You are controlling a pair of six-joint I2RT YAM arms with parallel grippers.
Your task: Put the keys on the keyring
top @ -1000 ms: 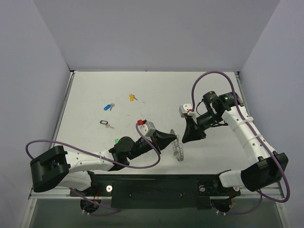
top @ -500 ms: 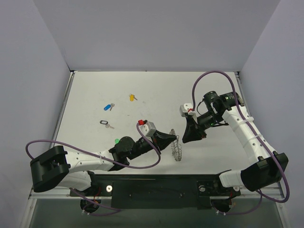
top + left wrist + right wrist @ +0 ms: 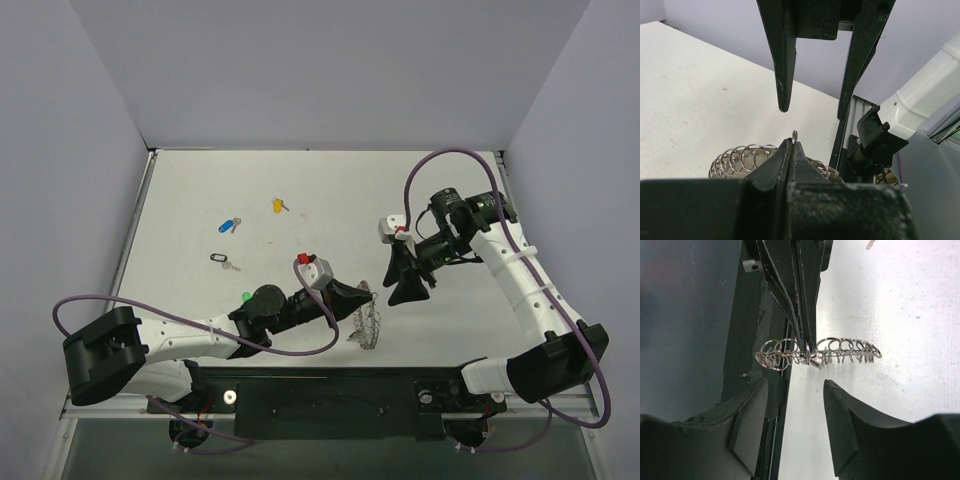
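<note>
The keyring (image 3: 368, 323) hangs over the desk (image 3: 330, 190), pinched in the clenched left gripper (image 3: 794, 145). The right gripper (image 3: 795, 390) hovers just beside the keyring, jaws spread and empty. The green key (image 3: 245, 297), black key (image 3: 224, 260), blue key (image 3: 229, 225) and yellow key (image 3: 279, 205) lie well left of the keyring.

keyring (image 3: 368, 322): silvery coiled wire, pinched at one coil, tilted
blue key (image 3: 229, 225), yellow key (image 3: 279, 205), black key (image 3: 224, 260): flat, apart, well left
green key (image 3: 246, 297): only cap shows

no readable text, label or number shows anywhere.
</note>
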